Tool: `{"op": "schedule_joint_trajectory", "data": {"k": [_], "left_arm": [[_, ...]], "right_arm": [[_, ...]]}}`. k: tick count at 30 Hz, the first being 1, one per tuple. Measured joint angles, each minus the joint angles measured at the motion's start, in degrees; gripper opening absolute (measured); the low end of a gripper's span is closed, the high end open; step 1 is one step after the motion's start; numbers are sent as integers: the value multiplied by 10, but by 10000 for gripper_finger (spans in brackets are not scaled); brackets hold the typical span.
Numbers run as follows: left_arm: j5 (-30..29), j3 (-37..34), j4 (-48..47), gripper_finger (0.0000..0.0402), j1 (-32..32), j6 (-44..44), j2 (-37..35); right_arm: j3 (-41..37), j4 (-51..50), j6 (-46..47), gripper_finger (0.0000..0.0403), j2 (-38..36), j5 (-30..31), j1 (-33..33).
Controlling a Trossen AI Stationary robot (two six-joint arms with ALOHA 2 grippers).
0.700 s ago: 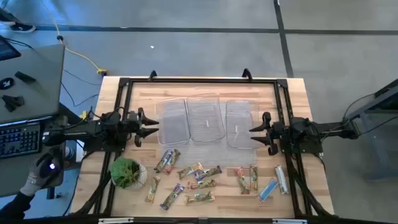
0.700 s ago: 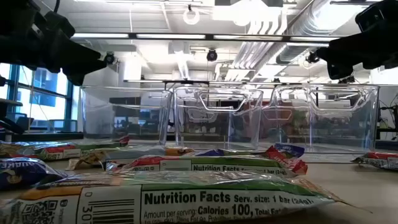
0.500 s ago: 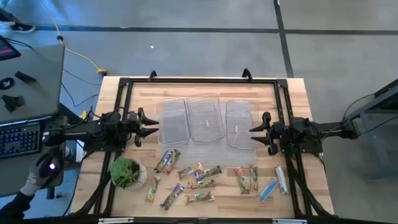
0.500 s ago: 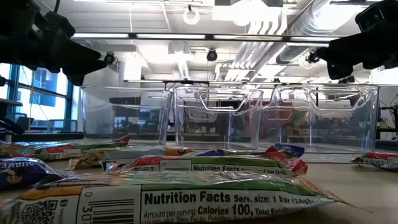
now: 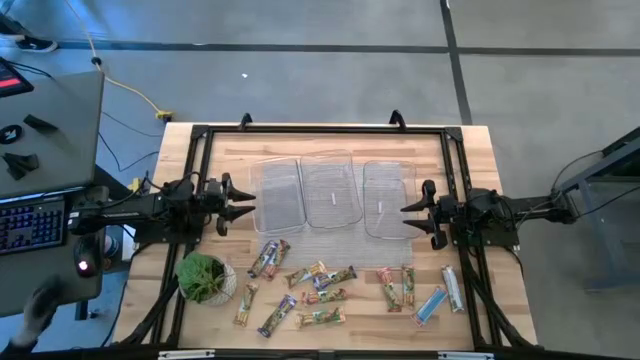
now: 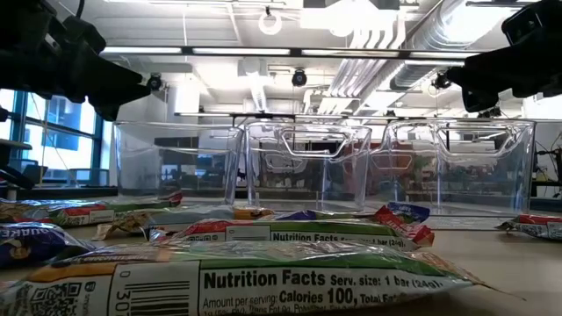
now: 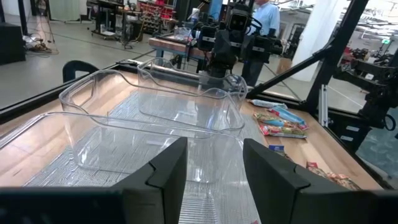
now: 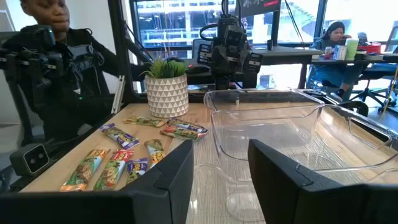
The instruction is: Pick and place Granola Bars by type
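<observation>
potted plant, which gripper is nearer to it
Left. The left gripper hangs beyond the potted plant, by the left tray, in the high view; the right gripper is across the table, past the trays.

trays between grippers, plant beside bars

We list Granola Bars in blue, purple, red-orange and green-yellow wrappers on a pale wood-grain table. We note three clear trays, a green plant in a white triangle-patterned pot, and black arms.
</observation>
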Motion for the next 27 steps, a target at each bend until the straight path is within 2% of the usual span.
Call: {"op": "schedule_joint_trajectory", "data": {"k": [27], "left_arm": [[0,0,0,149,0,0,0]], "right_arm": [[0,0,0,139,0,0,0]]}}
